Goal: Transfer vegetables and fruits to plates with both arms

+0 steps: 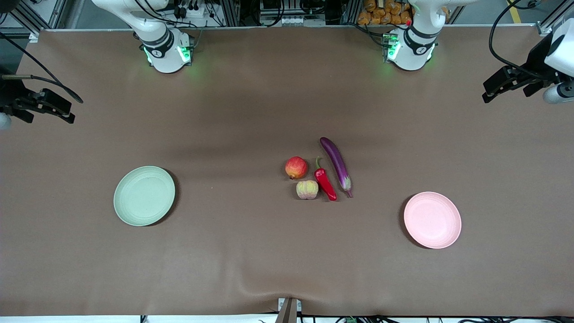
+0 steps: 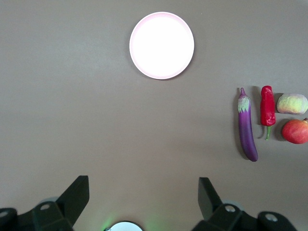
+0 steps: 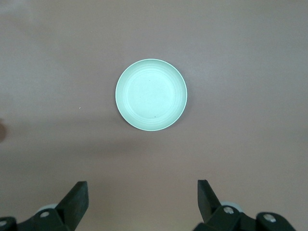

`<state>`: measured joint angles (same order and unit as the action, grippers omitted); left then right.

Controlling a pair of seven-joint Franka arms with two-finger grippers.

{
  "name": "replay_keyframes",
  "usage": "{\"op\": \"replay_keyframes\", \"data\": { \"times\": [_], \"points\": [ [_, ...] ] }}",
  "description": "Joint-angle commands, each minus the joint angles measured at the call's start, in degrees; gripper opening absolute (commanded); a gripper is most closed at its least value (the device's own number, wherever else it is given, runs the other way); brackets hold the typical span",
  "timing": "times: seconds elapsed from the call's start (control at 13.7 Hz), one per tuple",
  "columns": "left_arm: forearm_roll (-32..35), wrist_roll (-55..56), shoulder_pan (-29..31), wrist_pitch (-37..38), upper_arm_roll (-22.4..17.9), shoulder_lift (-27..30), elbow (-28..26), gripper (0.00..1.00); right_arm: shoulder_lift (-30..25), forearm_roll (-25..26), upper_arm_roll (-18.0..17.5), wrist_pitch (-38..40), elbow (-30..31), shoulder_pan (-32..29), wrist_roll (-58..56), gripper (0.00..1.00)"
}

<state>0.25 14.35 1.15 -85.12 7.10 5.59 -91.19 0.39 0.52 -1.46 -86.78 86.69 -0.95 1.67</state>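
A long, slim, glossy purple eggplant (image 1: 337, 165) lies at the middle of the brown table (image 1: 251, 251), slanting, with its pale stem end pointing toward the front camera. Just beside it, on the side toward the right arm's end, lies a shorter shiny red chili (image 1: 324, 181) with a curled green stem. Next comes a round red-orange apple (image 1: 296, 167), and a lobed, pale yellow-pink peach (image 1: 307, 189) sits nearer the camera than the apple; peach and chili look to be touching, though I can't be sure from here.

Two round, shallow, matte plates sit well apart from the cluster: the pale green plate (image 1: 144, 195) toward the right arm's end, faintly ringed inside, and the pale pink plate (image 1: 432, 220) toward the left arm's end. Both hold nothing.

The left gripper (image 2: 143, 192) hangs high over its end of the table, fingers (image 2: 77, 195) spread wide with nothing between them; its wrist view shows the pink plate and all four items off to one side. The right gripper (image 3: 142, 197) hangs over its own end, fingers (image 3: 77, 198) likewise wide apart and empty; its wrist view shows the green plate and a sliver of the apple at the left edge. In the front view both grippers are just dark shapes at the picture's edges
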Motion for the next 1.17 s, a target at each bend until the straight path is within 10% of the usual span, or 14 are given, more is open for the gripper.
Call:
{"op": "replay_keyframes", "data": {
  "times": [0.0, 1.1],
  "points": [
    [1.16, -0.81, -0.01, 0.92, 0.2, 0.13, 0.92, 1.0, 0.75, 0.89, -1.44, 1.0, -1.61, -1.52, -0.79, 1.0],
    [0.72, -0.99, 0.08, 3.47, 0.11, -1.11, 1.72, 1.0, 0.75, 0.71, -1.62, 0.3, -1.44, -1.08, -0.97, 1.0]
  ]
}}
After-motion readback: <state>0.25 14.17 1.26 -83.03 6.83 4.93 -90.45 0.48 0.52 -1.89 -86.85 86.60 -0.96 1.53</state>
